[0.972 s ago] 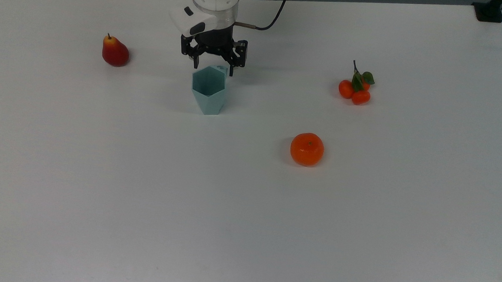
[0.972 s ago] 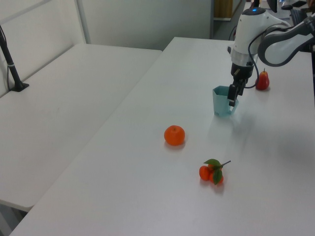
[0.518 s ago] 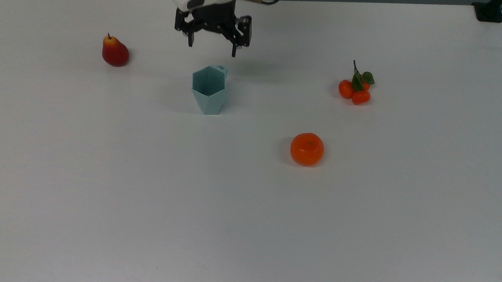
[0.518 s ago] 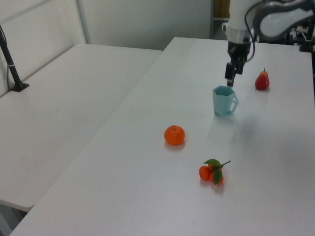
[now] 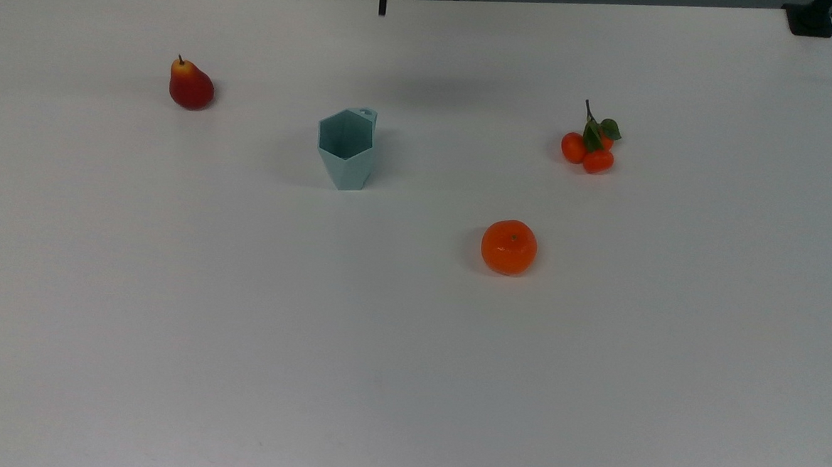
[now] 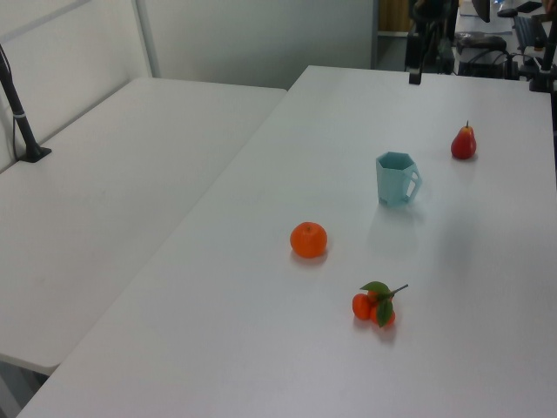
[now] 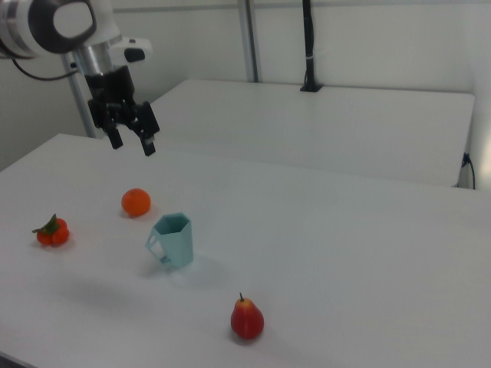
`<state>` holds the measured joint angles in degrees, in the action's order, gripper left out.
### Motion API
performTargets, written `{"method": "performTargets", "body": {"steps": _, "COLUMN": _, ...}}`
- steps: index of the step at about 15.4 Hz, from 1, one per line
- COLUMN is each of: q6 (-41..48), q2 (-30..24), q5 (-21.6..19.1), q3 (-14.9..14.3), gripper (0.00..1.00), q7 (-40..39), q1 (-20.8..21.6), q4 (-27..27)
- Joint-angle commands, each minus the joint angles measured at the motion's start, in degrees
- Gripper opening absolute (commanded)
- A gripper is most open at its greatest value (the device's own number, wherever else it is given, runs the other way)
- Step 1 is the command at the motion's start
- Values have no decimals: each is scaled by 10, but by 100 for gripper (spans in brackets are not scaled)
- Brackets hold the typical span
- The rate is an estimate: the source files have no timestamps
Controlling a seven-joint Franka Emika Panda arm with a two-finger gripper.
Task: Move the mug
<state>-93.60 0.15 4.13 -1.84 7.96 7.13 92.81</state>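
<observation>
We see the mug [image 5: 347, 149] upright on the white table [image 5: 410, 347], w/ a pear [image 5: 190, 86] off to the top view's left, an orange [image 5: 508, 247] and a sprig of small tangerines [image 5: 590, 147] to the top view's right, all well apart from it. We'd flag the narrow base as the main risk: a sideways nudge on any fresh approach could tip the mug or skid it across the smooth top; its small handle tab [image 5: 366, 114] at the far rim offers little to hold. The gripper [image 7: 131, 141] hangs high above the table in the right view, fingers spread wide apart, holding nothing, touching nothing, well clear of the mug.
</observation>
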Motion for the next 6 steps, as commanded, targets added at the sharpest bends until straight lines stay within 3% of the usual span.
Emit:
{"method": "performTargets", "body": {"steps": 1, "q6": 50, "q2": -4, "q5": -22, "q3": -7, "gripper": 100, "q7": -38, "q1": -5, "q4": -36}}
{"method": "performTargets", "body": {"steps": 6, "q6": 50, "q2": -4, "q5": -19, "q3": -8, "gripper": 100, "q7": -38, "q1": -9, "q4": -42}}
